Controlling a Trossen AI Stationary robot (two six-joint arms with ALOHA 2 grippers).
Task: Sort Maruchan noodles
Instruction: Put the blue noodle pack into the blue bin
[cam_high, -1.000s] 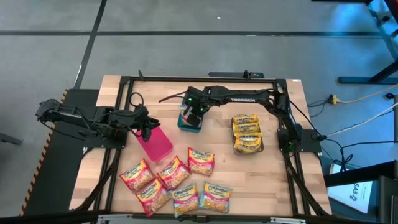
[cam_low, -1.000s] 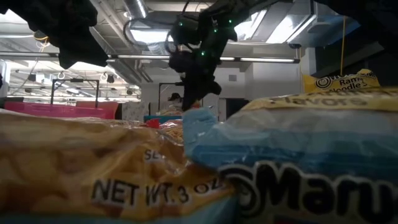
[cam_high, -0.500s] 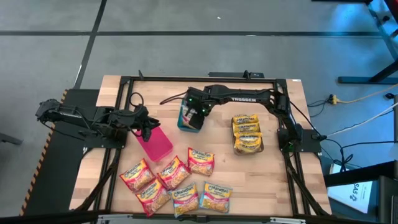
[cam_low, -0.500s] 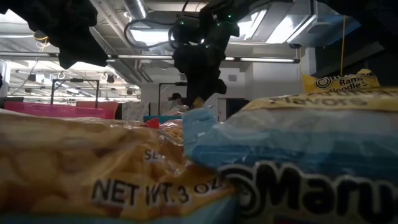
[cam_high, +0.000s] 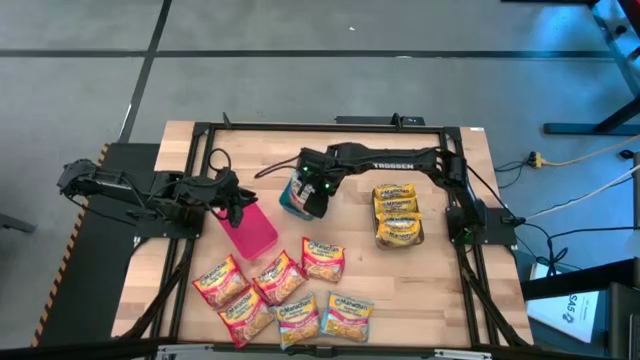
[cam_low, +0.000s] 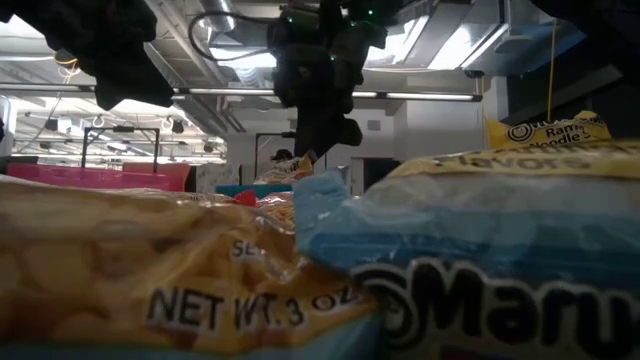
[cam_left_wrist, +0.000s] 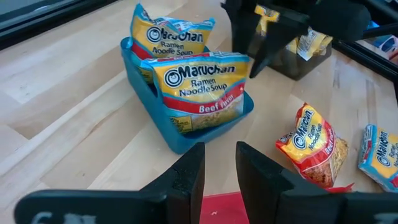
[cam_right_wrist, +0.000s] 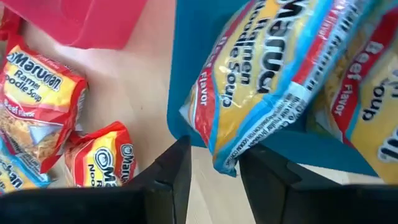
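I am at the drop-off step: my right gripper (cam_high: 313, 197) hangs just above the teal plastic bin (cam_high: 290, 203) near the middle of the table, its fingers apart and holding nothing, while a crinkly yellow-and-blue beef packet (cam_right_wrist: 273, 81) lies tilted against the bin's rim. From the left wrist view two such packets (cam_left_wrist: 198, 87) stand in that bin, so this colour's sorting is under way, not done. My left gripper (cam_high: 237, 208) waits at the left, over the far end of the pink plastic bin (cam_high: 252, 229), fingers slightly parted and empty. The next move, as I judge it, calls for lifting the right arm clear of the bin without snagging the leaning packet, then reaching to the near side, where the loose red, pink and light-blue packets (cam_high: 285, 293) lie scattered in a cluster. A stack of yellow-gold packets (cam_high: 397, 214) sits in a dark bin at the right. The high view gives the layout but hides the bin's contents under my arm; the left wrist view shows them plainly. The low view is mostly blocked by close packets, so I cannot be sure from it how high the gripper stands.
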